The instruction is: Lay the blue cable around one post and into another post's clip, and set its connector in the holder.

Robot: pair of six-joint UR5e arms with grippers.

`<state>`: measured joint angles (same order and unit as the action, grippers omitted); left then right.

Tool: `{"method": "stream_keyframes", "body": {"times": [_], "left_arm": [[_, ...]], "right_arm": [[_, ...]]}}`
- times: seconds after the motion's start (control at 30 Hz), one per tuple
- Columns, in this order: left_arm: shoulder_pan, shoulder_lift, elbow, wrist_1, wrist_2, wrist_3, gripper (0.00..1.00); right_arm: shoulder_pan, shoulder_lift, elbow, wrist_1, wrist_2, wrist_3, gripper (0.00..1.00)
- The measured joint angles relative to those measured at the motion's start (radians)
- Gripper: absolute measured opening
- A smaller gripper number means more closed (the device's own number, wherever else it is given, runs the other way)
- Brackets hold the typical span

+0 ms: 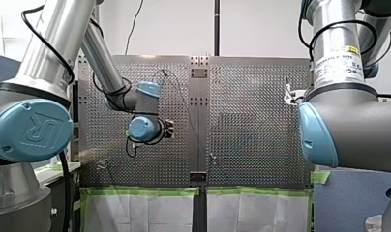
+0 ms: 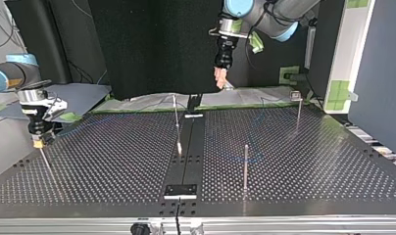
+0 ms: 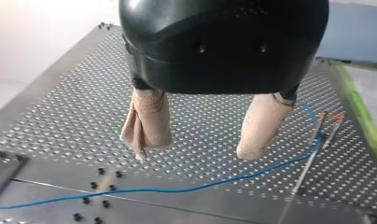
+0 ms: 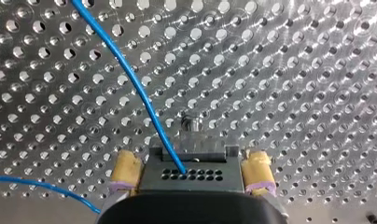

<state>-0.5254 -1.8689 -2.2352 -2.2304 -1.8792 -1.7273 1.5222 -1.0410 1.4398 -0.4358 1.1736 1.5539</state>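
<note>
Gripping the black connector: our right gripper, yellow pads clamped either side. Blue cable runs from it across the perforated table. Our left gripper: beige pads spread, empty, above cable passing a post.

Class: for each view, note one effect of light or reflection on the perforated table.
Front view: the silver perforated metal table glares along its far edge. Top view: dark, mirroring a thin metal post. Left wrist view: even, soft sheen. Right wrist view: hole rims glint around the thin blue cable.
</note>
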Motion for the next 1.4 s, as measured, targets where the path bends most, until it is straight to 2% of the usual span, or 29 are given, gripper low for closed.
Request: {"method": "stream_keyframes", "body": {"times": [0.6, 0.97, 1.4], "left_arm": [[0.002, 0.0, -0.001, 0.171, -0.005, 0.0, 1.0], [0.007, 0.0, -0.001, 0.181, -0.004, -0.003, 1.0], [0.014, 0.0, 0.0, 0.181, -0.002, -0.004, 1.0]], "right_arm": [[0.002, 0.0, 0.0, -0.005, 0.0, -0.002, 1.0], [0.002, 0.0, 0.0, -0.007, -0.023, -0.003, 1.0], [0.005, 0.0, 0.0, -0.011, -0.036, -0.003, 1.0]]}}
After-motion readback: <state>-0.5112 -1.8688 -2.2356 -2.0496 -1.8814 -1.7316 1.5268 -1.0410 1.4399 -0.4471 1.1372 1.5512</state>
